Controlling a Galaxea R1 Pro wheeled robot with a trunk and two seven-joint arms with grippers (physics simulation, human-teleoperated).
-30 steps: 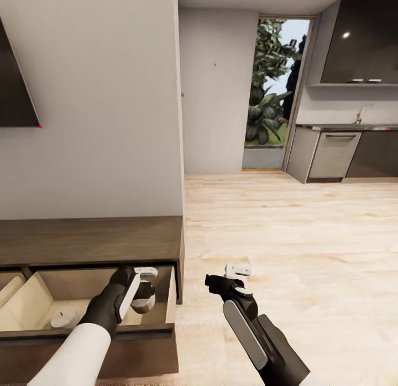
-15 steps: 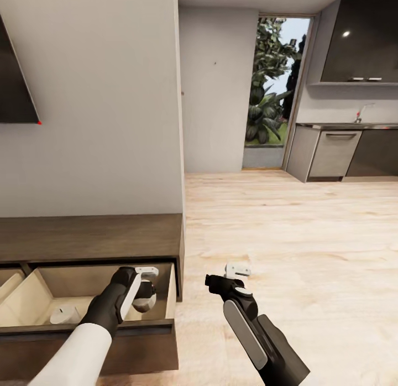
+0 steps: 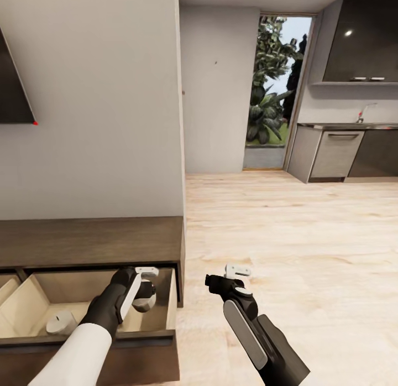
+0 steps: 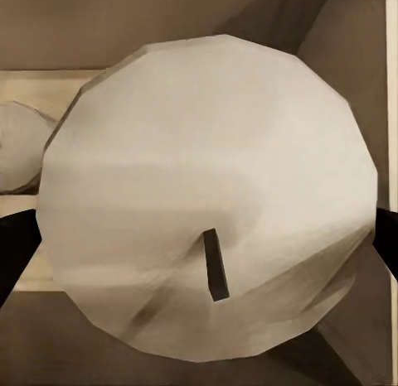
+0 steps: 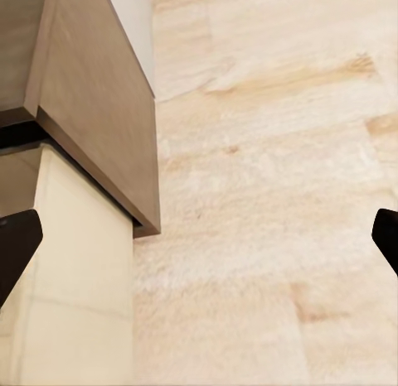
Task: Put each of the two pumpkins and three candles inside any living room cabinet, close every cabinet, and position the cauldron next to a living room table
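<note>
Down at the lower left of the head view, the left end effector (image 3: 145,289) hangs inside the open drawer (image 3: 88,303) of the long dark-brown cabinet (image 3: 91,241), closed on a pale beige candle (image 3: 145,304) held between its fingers; in the left wrist view that candle (image 4: 207,204) looms very close, its short dark wick (image 4: 215,264) showing on the top face. A second candle (image 3: 61,323) lies on the pale drawer floor toward the left, well apart from the held one, and its rounded edge (image 4: 16,146) appears beside the held candle in the left wrist view. The right end effector (image 3: 232,275) hovers over the light wooden floor (image 3: 287,236) just beside the cabinet's right end, its fingers spread wide and holding nothing; the right wrist view looks down past the cabinet corner (image 5: 99,113) and the drawer's beige side (image 5: 79,278) onto the floor planks. Beyond, an open doorway (image 3: 275,87) shows green plants, and kitchen units (image 3: 342,151) stand at the far right.
</note>
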